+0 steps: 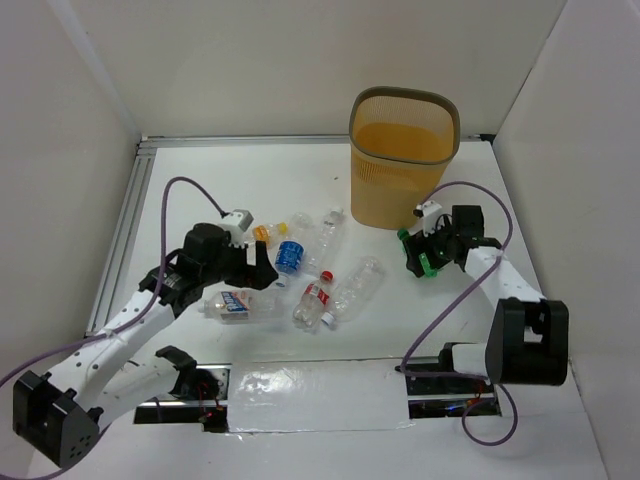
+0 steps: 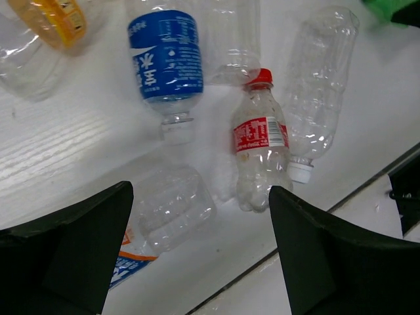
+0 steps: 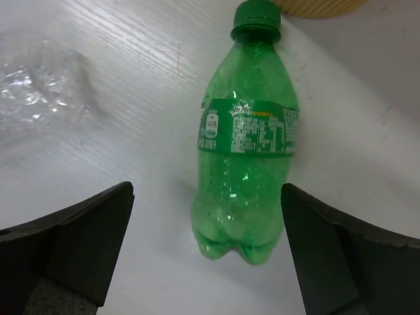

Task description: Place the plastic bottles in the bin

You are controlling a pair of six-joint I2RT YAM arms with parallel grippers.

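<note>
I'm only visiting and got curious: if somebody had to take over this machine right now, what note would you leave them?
Left gripper: open, above a clear bottle lying in the cluster, holding nothing.
Right gripper: open, over the green bottle, which lies on the table; holding nothing.
Bin: upright at the far side, no bottle visible inside.
Done: nothing yet.
Left: all seven bottles, the green one and six clustered mid-table.
</note>
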